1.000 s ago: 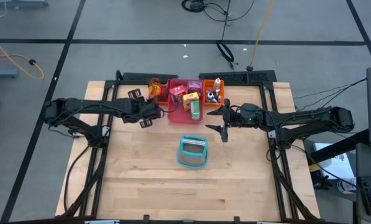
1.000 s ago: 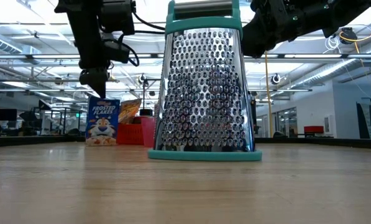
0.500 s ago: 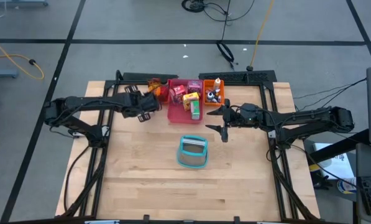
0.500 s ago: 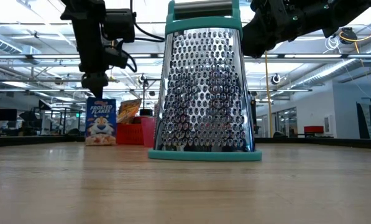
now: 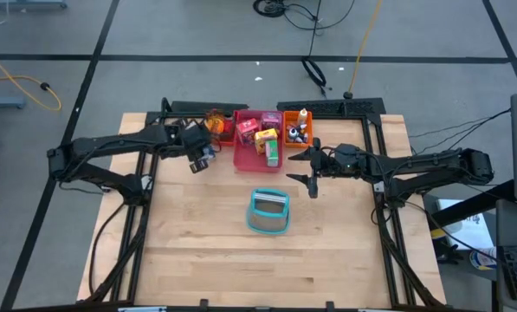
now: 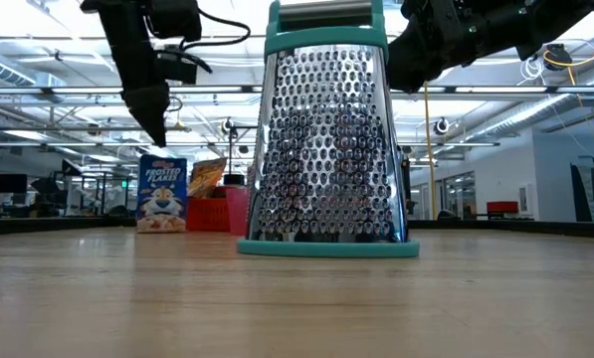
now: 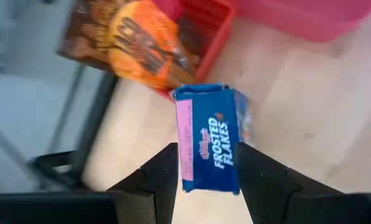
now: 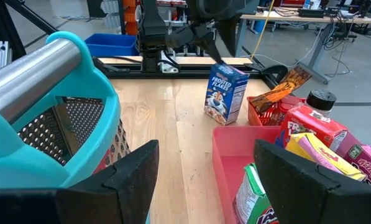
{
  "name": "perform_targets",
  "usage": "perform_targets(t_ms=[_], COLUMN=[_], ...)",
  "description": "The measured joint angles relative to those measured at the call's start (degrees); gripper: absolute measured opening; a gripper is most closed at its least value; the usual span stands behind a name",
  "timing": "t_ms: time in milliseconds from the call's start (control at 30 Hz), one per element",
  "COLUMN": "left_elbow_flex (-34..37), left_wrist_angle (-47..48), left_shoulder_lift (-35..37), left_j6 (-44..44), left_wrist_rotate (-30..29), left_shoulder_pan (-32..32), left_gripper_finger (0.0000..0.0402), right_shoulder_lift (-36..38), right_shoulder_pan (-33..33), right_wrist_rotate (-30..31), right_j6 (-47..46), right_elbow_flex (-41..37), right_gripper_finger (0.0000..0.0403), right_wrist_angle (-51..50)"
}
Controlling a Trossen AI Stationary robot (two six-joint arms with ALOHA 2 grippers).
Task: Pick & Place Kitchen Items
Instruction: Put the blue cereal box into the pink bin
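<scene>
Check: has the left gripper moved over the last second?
Yes. The left gripper turned a little, but stayed almost in place above the cereal box.

Left gripper point(image 5: 203, 159) fingers spread above the table; right gripper point(image 5: 306, 169) open.

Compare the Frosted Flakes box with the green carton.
The Frosted Flakes box is blue and stands upright on the bare table, beside the red tray; the green carton stands inside the pink tray among other cartons. The box stands alone, under the left gripper; the carton is crowded. Both are small toy grocery cartons.
</scene>
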State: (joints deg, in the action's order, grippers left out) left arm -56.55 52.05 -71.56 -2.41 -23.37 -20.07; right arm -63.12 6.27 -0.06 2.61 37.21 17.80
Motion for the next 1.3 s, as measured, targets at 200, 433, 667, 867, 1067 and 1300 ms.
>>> perform_targets(t_ms=[200, 433, 667, 867, 1067, 1300], left_elbow_flex=[0.0, 0.0, 0.9, 4.2, 6.6, 8.2], left_wrist_angle=[0.1, -0.2, -0.3, -4.9, -6.2, -6.3], left_shoulder_lift=[0.4, 0.3, 0.3, 0.3, 0.3, 0.4], left_j6=[0.1, 0.1, 0.0, -0.6, -3.5, -3.0], left_wrist_rotate=[4.1, 8.6, 10.1, 11.5, 7.1, 6.1], left_shoulder_pan=[-2.8, -5.1, -5.9, -7.1, -7.7, -7.1], left_gripper_finger=[0.0157, 0.0157, 0.0157, 0.0158, 0.0167, 0.0048], right_shoulder_lift=[0.0, 0.0, 0.0, 0.0, 0.0, 0.0], right_shoulder_pan=[0.0, 0.0, 0.0, 0.0, 0.0, 0.0], right_wrist_rotate=[0.0, 0.0, 0.0, 0.0, 0.0, 0.0], right_j6=[0.0, 0.0, 0.0, 0.0, -0.3, -0.3], right_elbow_flex=[0.0, 0.0, 0.0, 0.0, 0.0, 0.0], right_gripper_finger=[0.0254, 0.0254, 0.0254, 0.0254, 0.0254, 0.0254], right_wrist_angle=[0.0, -0.1, -0.1, -0.1, -0.1, -0.1])
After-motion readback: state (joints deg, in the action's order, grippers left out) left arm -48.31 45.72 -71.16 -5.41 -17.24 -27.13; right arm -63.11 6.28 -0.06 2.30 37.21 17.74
